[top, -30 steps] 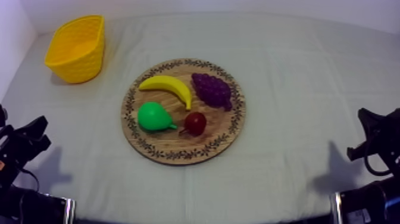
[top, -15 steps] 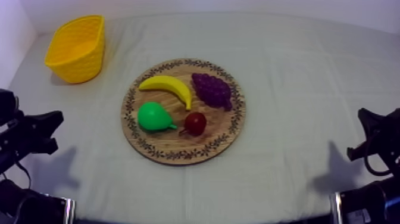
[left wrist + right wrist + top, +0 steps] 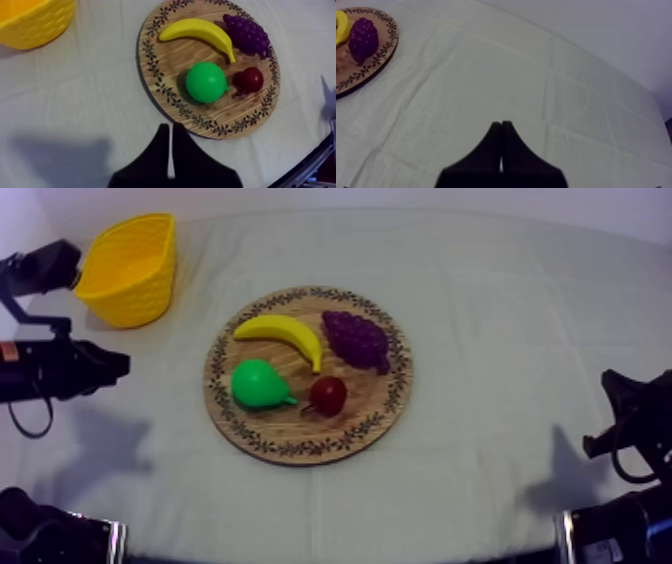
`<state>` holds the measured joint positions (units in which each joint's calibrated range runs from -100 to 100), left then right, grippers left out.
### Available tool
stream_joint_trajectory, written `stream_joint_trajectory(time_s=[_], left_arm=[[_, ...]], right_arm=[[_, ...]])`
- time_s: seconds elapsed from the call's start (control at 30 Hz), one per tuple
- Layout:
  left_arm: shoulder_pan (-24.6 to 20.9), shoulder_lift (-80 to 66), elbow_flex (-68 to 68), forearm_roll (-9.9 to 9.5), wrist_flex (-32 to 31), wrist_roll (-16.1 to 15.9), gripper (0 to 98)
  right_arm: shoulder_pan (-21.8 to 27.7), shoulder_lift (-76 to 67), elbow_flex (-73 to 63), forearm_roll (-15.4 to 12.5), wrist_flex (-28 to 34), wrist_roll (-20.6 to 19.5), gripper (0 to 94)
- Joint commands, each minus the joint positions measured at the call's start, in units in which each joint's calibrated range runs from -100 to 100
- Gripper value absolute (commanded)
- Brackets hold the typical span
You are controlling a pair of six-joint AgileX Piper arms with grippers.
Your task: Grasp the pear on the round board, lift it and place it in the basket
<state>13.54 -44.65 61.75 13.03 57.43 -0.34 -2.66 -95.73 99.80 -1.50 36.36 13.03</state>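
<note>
1. Pear (image 3: 258,383) lies on the left side of the wooden board (image 3: 300,450), in the middle of the counter (image 3: 500,308). It is beside the small red fruit (image 3: 328,394) and just in front of the banana (image 3: 285,333).
2. I see the yellow basket (image 3: 130,268) at the counter's far left corner, well apart from the board.
3. My left pincer (image 3: 170,131) hangs near the left edge, short of the board's rim, closed to a narrow wedge and holding nothing.
4. My right pincer (image 3: 501,125) sits by the right edge, likewise narrow and holding nothing.

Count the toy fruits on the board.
4: banana and grapes lie side by side at the far side of the board; pear and small red fruit sit nearer, together. None seems hidden.
</note>
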Motion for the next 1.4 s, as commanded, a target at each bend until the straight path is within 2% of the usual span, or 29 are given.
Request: stream_joint_trajectory(time_s=[0.0, 0.17, 0.27, 0.47, 1.03, 1.1, 1.17, 1.37], left_arm=[[0.7, 7.7, -9.4, -1.03, 5.4, 1.1, 0.0], [3.9, 16.7, -22.4, -4.34, 13.6, 3.3, 0.0], [5.1, 22.1, -29.9, -5.49, 18.5, 3.6, 0.0], [6.1, 32.4, -42.5, -5.93, 25.3, 3.2, 0.0], [11.4, 49.8, -67.1, -8.21, 35.1, 4.7, 0.0], [11.6, 50.5, -68.1, -8.26, 36.2, 3.6, 0.0], [11.8, 50.8, -68.6, -8.38, 36.8, 0.9, 0.0], [13.6, 51.1, -67.3, -8.97, 37.9, -15.1, 0.0]], right_arm=[[0.0, 0.0, 0.0, 0.0, 0.0, 0.0, 0.4], [0.0, 0.0, 0.0, 0.0, 0.0, 0.0, 0.4], [0.0, 0.0, 0.0, 0.0, 0.0, 0.0, 0.4], [0.0, 0.0, 0.0, 0.0, 0.0, 0.0, 0.4], [0.0, 0.0, 0.0, 0.0, 0.0, -0.1, 0.4], [0.0, 0.0, 0.0, 0.0, 0.0, -0.1, 0.4], [0.0, 0.0, 0.0, 0.0, 0.0, -0.1, 0.4], [0.0, 0.0, 0.0, 0.0, 0.0, -0.1, 0.4]])
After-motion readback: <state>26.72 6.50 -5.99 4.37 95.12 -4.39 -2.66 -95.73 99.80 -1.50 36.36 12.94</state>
